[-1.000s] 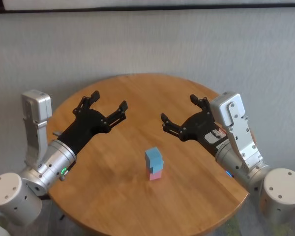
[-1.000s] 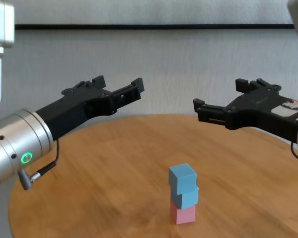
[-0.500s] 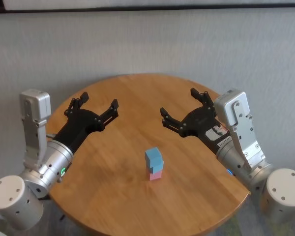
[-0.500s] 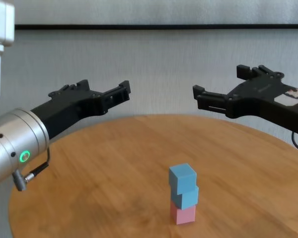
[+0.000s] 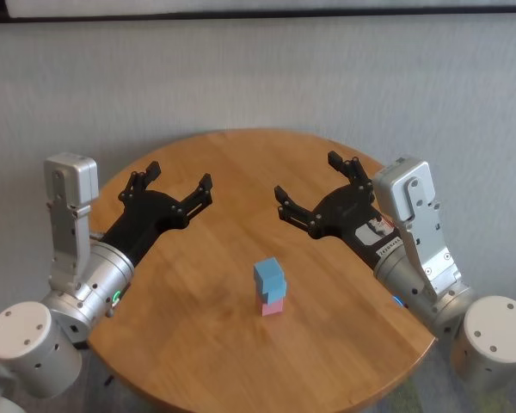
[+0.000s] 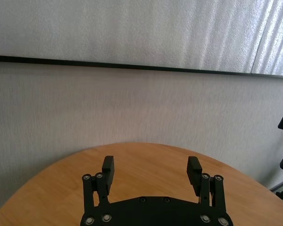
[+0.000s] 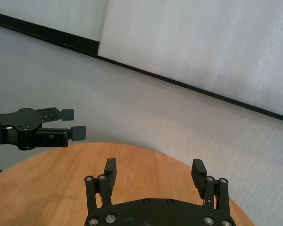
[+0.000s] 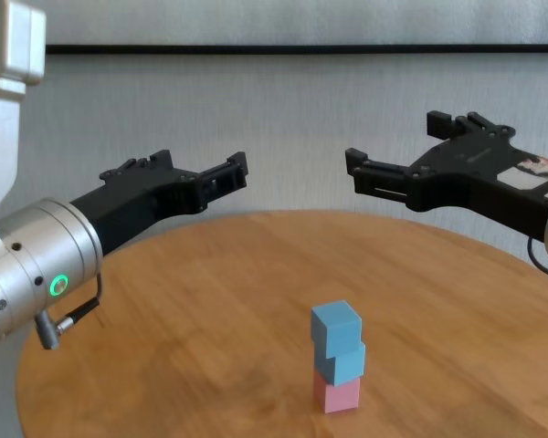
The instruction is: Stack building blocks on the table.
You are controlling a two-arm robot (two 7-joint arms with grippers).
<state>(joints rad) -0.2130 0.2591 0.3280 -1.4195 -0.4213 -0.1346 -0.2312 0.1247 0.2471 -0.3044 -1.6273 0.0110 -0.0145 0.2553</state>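
Note:
Three building blocks stand in one stack near the table's front middle: a pale pink cube (image 5: 273, 305) at the bottom, a light blue cube (image 5: 273, 289) on it and a second light blue cube (image 5: 268, 272) on top, turned slightly. The stack also shows in the chest view (image 8: 338, 358). My left gripper (image 5: 174, 183) is open and empty, held above the table (image 5: 232, 163) left of the stack. My right gripper (image 5: 309, 188) is open and empty, held above the table right of the stack. Neither touches a block.
A grey wall (image 5: 267, 77) stands close behind the round table. The table edge (image 5: 241, 404) curves near my body. In the right wrist view the left gripper (image 7: 61, 123) shows farther off.
The left gripper swung left away from the stack, then came back slightly. The right gripper drifted a little left. The stack has not moved.

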